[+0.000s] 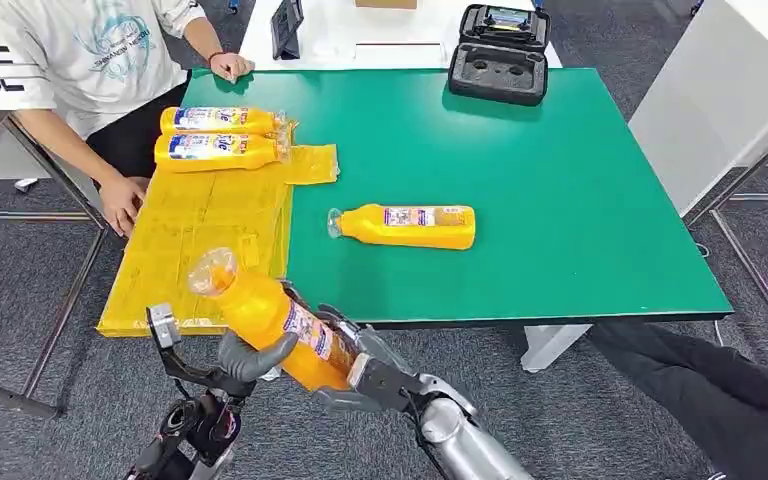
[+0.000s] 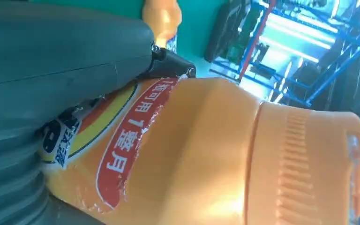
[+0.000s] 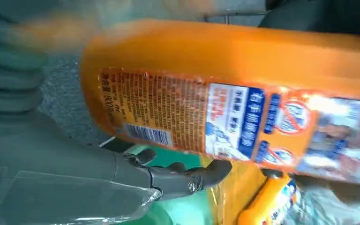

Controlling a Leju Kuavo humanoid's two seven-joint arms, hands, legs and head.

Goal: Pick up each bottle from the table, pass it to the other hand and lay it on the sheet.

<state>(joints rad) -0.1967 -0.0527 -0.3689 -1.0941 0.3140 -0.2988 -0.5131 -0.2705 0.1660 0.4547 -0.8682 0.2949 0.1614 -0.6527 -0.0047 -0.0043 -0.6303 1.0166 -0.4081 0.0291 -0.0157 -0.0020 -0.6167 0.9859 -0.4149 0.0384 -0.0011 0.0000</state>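
An orange bottle (image 1: pixel 260 310) with a clear cap hangs tilted over the front left corner of the table, cap toward the yellow sheet (image 1: pixel 200 230). My left hand (image 1: pixel 250 358) wraps its thumb around the bottle's middle from below. My right hand (image 1: pixel 360 372) clasps the bottle's base end. In the left wrist view the bottle (image 2: pixel 206 154) lies against my left hand (image 2: pixel 51 70). In the right wrist view its label (image 3: pixel 243 79) sits just over my right hand's fingers (image 3: pixel 187 176). Two bottles (image 1: pixel 222 119) (image 1: pixel 218 149) lie on the sheet's far end. Another bottle (image 1: pixel 410 226) lies on the green table (image 1: pixel 560 200).
A person (image 1: pixel 70 60) sits at the table's left side, one hand (image 1: pixel 120 200) at the sheet's edge, the other (image 1: pixel 230 66) on the far corner. A black case (image 1: pixel 500 55) sits at the back. White furniture (image 1: pixel 720 90) stands to the right.
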